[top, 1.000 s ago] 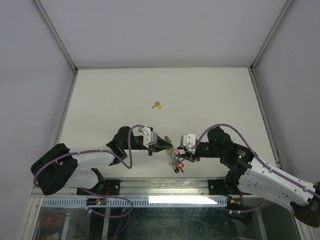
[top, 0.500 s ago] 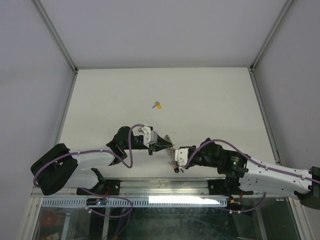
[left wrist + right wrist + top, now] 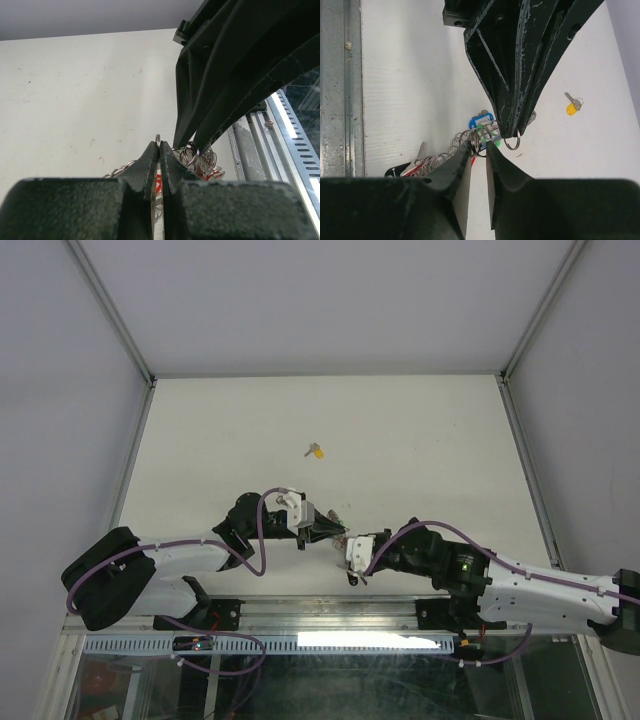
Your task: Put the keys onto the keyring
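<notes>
The keyring (image 3: 440,161), a row of small silver rings with red, blue (image 3: 481,120) and green tags, hangs over the table near the front edge. My left gripper (image 3: 339,533) is shut on a thin silver ring (image 3: 512,143) at the bundle's end; the ring shows edge-on between its tips in the left wrist view (image 3: 158,144). My right gripper (image 3: 347,549) faces it, jaws a narrow gap apart, with small rings (image 3: 478,142) between the tips (image 3: 479,146). A key with a yellow tag (image 3: 316,451) lies alone farther back, also in the right wrist view (image 3: 573,106).
The metal rail of the table's front edge (image 3: 340,90) runs just in front of my right gripper. White walls and an aluminium frame (image 3: 130,340) enclose the white table (image 3: 420,440).
My right gripper has turned and moved down a little, still at the keyring's rings, opposite the left fingertips. The left gripper has stayed shut in place.
</notes>
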Controlling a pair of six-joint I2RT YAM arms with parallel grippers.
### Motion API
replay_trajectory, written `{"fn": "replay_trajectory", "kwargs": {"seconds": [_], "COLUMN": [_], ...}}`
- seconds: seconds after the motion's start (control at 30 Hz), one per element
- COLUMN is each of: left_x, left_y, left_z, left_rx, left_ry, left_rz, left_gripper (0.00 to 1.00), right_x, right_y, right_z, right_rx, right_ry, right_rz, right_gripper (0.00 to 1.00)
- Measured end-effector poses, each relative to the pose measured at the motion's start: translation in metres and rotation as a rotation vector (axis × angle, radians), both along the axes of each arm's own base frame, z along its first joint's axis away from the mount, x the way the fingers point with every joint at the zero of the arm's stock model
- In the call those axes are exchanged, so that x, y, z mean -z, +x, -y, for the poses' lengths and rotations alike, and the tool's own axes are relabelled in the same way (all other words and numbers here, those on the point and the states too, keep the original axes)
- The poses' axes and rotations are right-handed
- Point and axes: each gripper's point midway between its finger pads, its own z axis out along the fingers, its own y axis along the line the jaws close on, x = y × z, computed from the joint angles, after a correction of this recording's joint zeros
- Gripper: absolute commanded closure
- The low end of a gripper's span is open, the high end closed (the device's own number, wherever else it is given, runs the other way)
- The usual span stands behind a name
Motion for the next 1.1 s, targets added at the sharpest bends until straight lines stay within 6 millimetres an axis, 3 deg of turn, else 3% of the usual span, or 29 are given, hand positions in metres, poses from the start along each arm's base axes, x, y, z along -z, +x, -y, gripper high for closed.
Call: {"fn": "replay_trajectory", "kwargs": {"seconds": [0.13,0.4,0.77,0.83,0.87,0.93,1.1], "left_x": [0.001,0.0,-0.013,-0.014,-0.015,-0.014,-0.011], "left_y": [0.001,0.003,0.001,0.0,0.0,0.0,0.0], "left_z": [0.0,-0.001,-0.003,-0.003,-0.003,-0.004,-0.004], "left_rx": [-0.008,-0.017,-0.018,-0.018,-0.018,-0.017,-0.017], "left_ry": [0.004,0.003,-0.026,-0.031,-0.031,-0.03,-0.022], "left_rz": [-0.004,-0.003,0.023,0.027,0.028,0.027,0.028], "left_gripper": [1.0,1.0,1.0,1.0,1.0,1.0,1.0], "right_x": [-0.001,-0.005,-0.021,-0.023,-0.023,-0.021,-0.014], "right_y": [0.001,0.002,0.0,-0.001,-0.001,-0.002,-0.004], "right_z": [0.001,0.003,0.009,0.009,0.009,0.009,0.015], "right_rx": [0.009,0.033,0.058,0.058,0.059,0.062,0.067], "right_ry": [0.004,0.023,0.103,0.113,0.114,0.11,0.081], "right_rz": [-0.003,-0.008,-0.032,-0.039,-0.042,-0.051,-0.068], "right_gripper": [0.93,1.0,1.0,0.91,0.91,0.76,0.67]}}
